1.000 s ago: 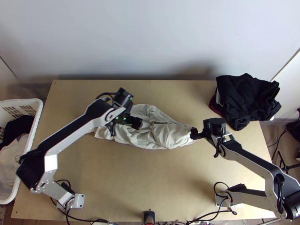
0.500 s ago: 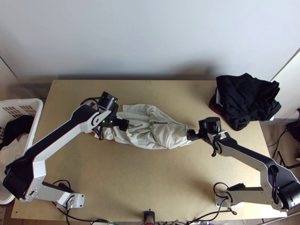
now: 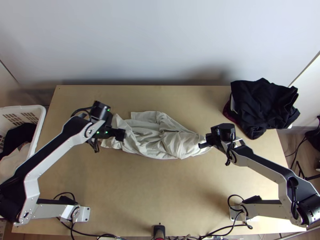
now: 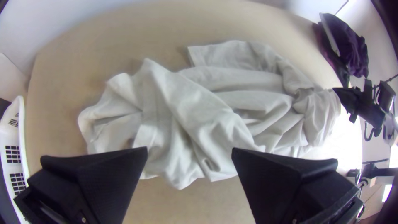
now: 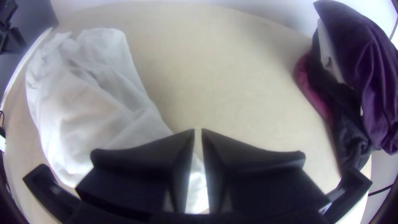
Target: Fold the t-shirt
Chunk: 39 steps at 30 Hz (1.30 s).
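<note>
Jaws of left gripper parted over bunched t-shirt, right gripper touching, grip unclear

Left gripper hangs nearer the table's left edge, fingers wide apart. Right gripper has fingers nearly together.

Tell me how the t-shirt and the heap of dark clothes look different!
The t-shirt is off-white, but the dark heap is mostly black, with a bit of deep red. The t-shirt stretches long and low across the table, while the dark heap is bundled up at the far right corner. Both are crumpled cloth.
</note>
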Motion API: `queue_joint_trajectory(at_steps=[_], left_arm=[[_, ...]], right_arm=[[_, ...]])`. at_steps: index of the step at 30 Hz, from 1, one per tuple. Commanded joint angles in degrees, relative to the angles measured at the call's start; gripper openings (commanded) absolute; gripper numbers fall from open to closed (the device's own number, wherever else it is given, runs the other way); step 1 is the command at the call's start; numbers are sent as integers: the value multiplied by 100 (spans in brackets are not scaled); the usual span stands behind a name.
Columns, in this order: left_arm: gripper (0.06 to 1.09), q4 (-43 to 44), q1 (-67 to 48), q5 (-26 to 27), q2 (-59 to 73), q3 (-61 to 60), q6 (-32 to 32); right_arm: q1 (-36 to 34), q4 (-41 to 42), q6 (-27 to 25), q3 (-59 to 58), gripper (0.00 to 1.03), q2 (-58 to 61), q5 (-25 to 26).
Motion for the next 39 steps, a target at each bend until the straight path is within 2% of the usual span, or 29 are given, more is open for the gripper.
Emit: queue_joint_trajectory(at_steps=[1,2,3,9,19,20,21,26,35,39], left_arm=[[104,66,390,10,-308,-357,173],[104,92,407,1,-334,-409,200],[104,101,425,1,-361,-444,226],[104,197,460,10,-361,-567,252],[104,294,434,10,-343,-603,182],[104,294,434,10,-343,-603,164],[104,294,442,10,-343,-603,164],[104,294,504,10,-378,-655,147],[104,320,697,10,-378,-682,191],[104,320,768,10,-387,-655,208]], right_arm=[[-10,-139,87,72,76,-61,-3],[-2,-227,87,90,86,-43,-11],[-2,-341,113,116,88,-26,-11],[139,-807,210,-86,89,-219,-82],[148,-851,157,-420,88,-456,-152],[165,-842,148,-411,84,-456,-152],[192,-824,148,-403,74,-465,-152],[288,-473,-63,-271,2,-518,-152],[288,-411,-230,-130,3,-764,-152],[86,-420,-282,274,3,-949,-143]])
